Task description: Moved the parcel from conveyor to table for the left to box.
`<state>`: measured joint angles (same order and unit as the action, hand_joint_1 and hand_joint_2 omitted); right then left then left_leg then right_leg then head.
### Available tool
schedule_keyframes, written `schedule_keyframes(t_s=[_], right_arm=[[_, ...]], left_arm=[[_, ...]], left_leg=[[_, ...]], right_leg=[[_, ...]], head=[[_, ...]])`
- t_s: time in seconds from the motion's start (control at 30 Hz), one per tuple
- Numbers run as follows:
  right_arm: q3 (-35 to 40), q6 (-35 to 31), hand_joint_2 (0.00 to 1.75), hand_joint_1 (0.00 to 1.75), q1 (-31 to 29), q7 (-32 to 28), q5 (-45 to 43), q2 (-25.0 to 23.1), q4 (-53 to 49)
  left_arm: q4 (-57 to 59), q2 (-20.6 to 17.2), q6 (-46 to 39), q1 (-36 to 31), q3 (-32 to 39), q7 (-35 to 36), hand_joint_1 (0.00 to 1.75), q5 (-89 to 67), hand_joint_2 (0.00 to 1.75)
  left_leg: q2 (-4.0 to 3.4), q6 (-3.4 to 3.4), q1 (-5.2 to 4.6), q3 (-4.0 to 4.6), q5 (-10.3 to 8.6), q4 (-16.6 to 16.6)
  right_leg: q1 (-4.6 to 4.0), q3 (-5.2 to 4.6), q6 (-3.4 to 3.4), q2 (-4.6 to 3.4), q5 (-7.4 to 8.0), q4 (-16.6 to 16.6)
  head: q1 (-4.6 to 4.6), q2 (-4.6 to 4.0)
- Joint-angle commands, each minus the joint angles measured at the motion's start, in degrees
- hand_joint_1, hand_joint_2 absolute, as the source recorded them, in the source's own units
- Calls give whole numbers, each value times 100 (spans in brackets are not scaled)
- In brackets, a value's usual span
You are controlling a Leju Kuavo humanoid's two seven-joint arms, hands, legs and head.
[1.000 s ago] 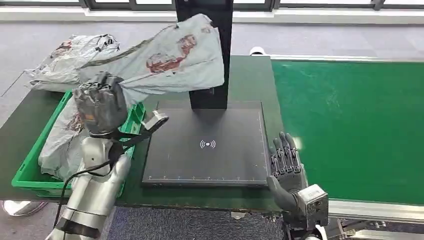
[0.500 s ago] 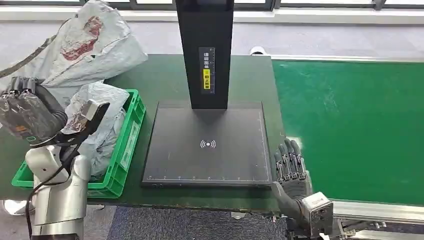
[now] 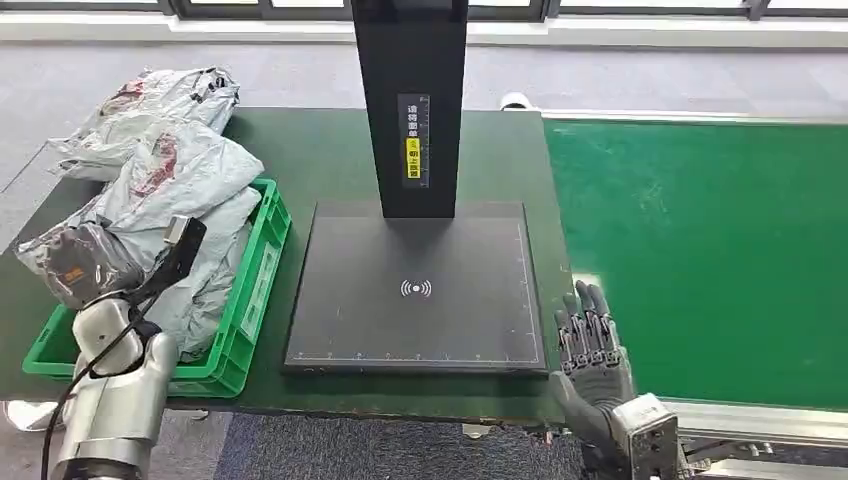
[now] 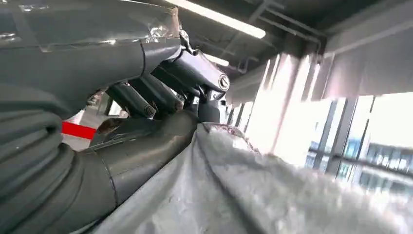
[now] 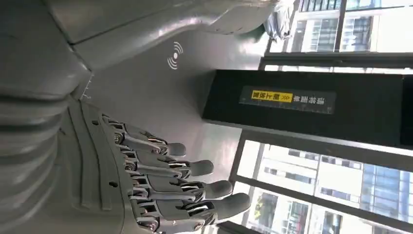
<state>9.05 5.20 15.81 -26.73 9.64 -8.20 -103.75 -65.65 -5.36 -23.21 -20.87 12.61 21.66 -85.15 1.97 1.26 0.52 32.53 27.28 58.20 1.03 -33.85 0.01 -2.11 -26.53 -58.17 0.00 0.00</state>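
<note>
The grey parcel (image 3: 175,185) with red print lies slumped over the green bin (image 3: 256,300) at the table's left. My left hand (image 3: 72,266) sits low at the bin's left side with a fold of the parcel around it. In the left wrist view its fingers (image 4: 146,95) curl in toward the thumb where the parcel (image 4: 253,195) edge meets them, so it holds the bag. My right hand (image 3: 592,345) hovers at the table's front right corner, next to the black scanner plate (image 3: 415,290), fingers (image 5: 195,187) straight and apart, holding nothing.
A second crumpled grey parcel (image 3: 150,105) lies on the table behind the bin. A black scanner post (image 3: 410,100) rises at the plate's back edge. The green conveyor belt (image 3: 700,250) runs along the right.
My left arm swung the parcel from over the scanner plate leftward, then lowered it onto the bin. My right hand barely moved.
</note>
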Motion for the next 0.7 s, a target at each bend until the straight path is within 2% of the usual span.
schedule_keyframes(t_s=[0.03,0.1,0.23,0.27,0.3,0.33,0.7], right_arm=[[-397,126,175,0,-246,61,9,6,189],[-362,193,175,0,-310,76,9,16,255],[-320,237,175,0,-395,77,6,35,361],[-311,256,175,0,-382,84,4,37,358],[-309,263,175,0,-382,90,3,36,355],[-301,274,175,0,-374,94,2,29,343],[-297,279,175,0,-383,108,2,26,343]], left_arm=[[1481,36,483,-360,176,-48,175,-485,175],[1509,-80,1015,-231,83,412,175,-485,175],[1522,-27,1423,-2,262,449,175,-485,175],[1472,-69,1553,66,186,644,80,-485,175],[1438,-87,1543,87,170,692,0,-485,175],[1365,-95,1568,112,196,794,0,-485,0],[1286,-98,1627,124,209,782,0,-485,0]], left_leg=[[-2,-3,0,-8,-5,-9],[-16,-4,4,-8,-9,-14],[-29,-5,5,-19,-8,-24],[-26,-4,0,-16,-4,-17],[-27,-5,3,-17,-5,-20],[-32,-6,6,-21,-6,-26],[-27,-3,3,-29,-1,-22]], right_leg=[[-2,13,-2,17,4,9],[-9,12,-5,21,11,18],[-11,21,-5,11,14,28],[-4,14,-3,3,8,16],[-8,19,-3,5,10,23],[-11,23,-4,9,13,30],[-7,30,-4,3,9,21]], head=[[-2,2],[0,2],[0,2],[0,0],[0,0],[0,2],[0,2]])
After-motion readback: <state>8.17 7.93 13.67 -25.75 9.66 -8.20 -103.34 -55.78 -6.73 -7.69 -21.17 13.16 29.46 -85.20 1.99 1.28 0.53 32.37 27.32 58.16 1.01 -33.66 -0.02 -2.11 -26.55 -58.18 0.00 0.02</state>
